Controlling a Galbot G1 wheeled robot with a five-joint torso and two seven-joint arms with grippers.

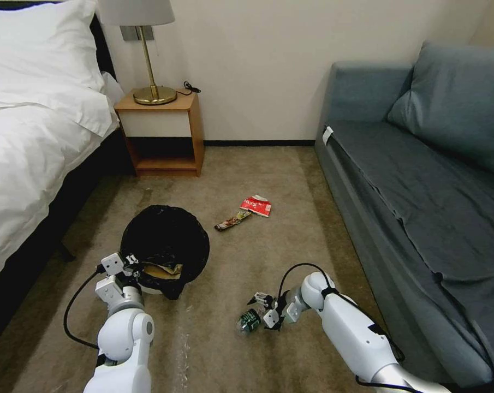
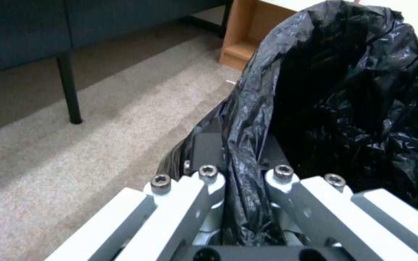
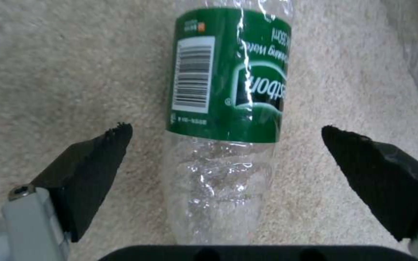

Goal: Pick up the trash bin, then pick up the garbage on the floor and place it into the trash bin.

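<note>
Jaws first: those of my left gripper (image 2: 240, 203) are clamped on the bag-draped rim of the bin (image 1: 165, 248), holding it near the bed (image 1: 34, 136); those of my right gripper (image 3: 226, 141) stand wide, one pad on each side of the bottle (image 3: 226, 108), not touching it.

By my reckoning the bin step is done and I am on the garbage. A brown paper bag (image 1: 162, 270) already lies inside the bin. The bottle lies on the carpet (image 1: 268, 180) just in front of my right arm, to the right of the bin. The red packet (image 1: 256, 206) and dark wrapper (image 1: 233, 220) lie side by side farther off, toward the nightstand (image 1: 162, 134).

Next, I judge, the right jaws must drop around the bottle's clear, crumpled lower part below the green label and close gently, since thin plastic may buckle or roll away.

Room is fair: open carpet lies between bottle and bin. The sofa (image 1: 421, 180) edge runs close on my right, the bed on my left, so the swing toward the bin should stay over the middle.
</note>
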